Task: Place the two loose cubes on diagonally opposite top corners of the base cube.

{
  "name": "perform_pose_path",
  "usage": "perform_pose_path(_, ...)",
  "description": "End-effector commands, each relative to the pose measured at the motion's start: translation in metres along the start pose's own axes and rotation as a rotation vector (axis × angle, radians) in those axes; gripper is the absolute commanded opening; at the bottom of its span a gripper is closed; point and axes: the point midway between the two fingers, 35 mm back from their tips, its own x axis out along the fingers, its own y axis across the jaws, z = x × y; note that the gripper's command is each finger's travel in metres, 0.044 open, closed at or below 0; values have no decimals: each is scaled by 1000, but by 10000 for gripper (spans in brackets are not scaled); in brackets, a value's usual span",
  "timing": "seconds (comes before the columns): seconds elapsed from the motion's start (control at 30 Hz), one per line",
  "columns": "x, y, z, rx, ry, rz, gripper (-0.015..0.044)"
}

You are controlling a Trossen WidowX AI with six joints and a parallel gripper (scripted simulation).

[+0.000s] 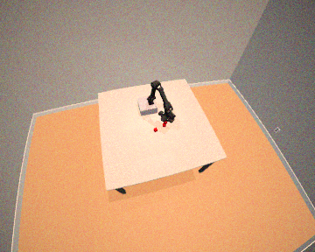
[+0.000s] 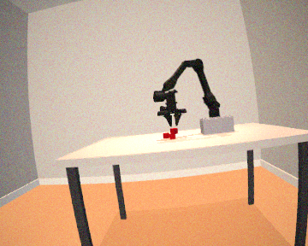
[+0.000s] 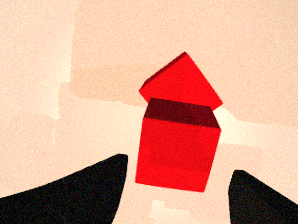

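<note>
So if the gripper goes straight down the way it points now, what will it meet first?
Probably the nearer red cube, which sits between the open fingers of the gripper; exact height above it is unclear.

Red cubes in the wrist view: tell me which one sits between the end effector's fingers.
The nearer red cube, square-on, lies in the gap between the dark fingers, untouched. The other cube, turned corner-on, sits just beyond it.
</note>
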Motion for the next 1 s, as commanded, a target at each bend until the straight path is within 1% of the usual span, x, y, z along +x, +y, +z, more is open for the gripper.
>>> perform_pose_path(0.0, -5, 2, 0, 3, -2, 6, 205)
perform_pose_path(0.07, -5, 2, 0, 3, -2, 6, 205)
perform_pose_path(0.13, -4, 0, 6, 16, -3, 4, 258)
perform_pose_path(0.17, -6, 0, 14, 35, -7, 7, 265)
perform_pose_path(0.5, -36, -19, 98, 258, -30, 15, 265)
perform_pose_path(0.67, -49, -35, 130, 349, -18, 7, 265)
perform_pose_path(0.73, -50, -37, 134, 362, -16, 6, 265)
perform_pose_path(0.8, -50, -37, 134, 362, -16, 6, 265)
perform_pose_path(0.87, -42, -37, 135, 362, -16, 6, 265)
perform_pose_path(0.97, -6, -36, 136, 362, -16, 6, 265)
